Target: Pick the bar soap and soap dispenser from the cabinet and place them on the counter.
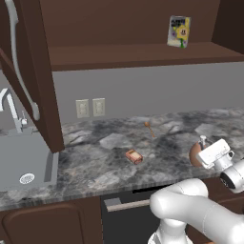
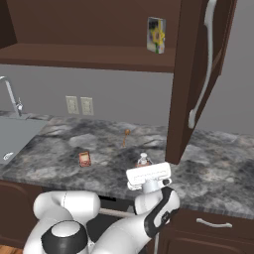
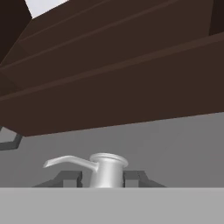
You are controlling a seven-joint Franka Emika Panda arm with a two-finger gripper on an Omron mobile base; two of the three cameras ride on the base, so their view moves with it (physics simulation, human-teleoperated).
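Even flat rendered light, soft shadows, no glare, slightly blurry

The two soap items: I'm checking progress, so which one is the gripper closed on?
The soap dispenser, the brown bottle: the gripper is shut around its silver pump neck. The bar soap lies apart on the counter, untouched.

We see the counter point(image 1: 109, 143), grey and black marbled stone, running across the middle of both base views, with the grey sink point(image 1: 21, 164) set into it at the left. The bar soap point(image 1: 134, 156) lies flat on the counter near centre frame in the left base view, and a thin brown stick-like item point(image 1: 149, 127) lies behind it, nearer the wall. In the upper frame, the cabinet point(image 1: 143, 55) shelf carries a yellow-and-blue box point(image 1: 178, 31), standing upright.
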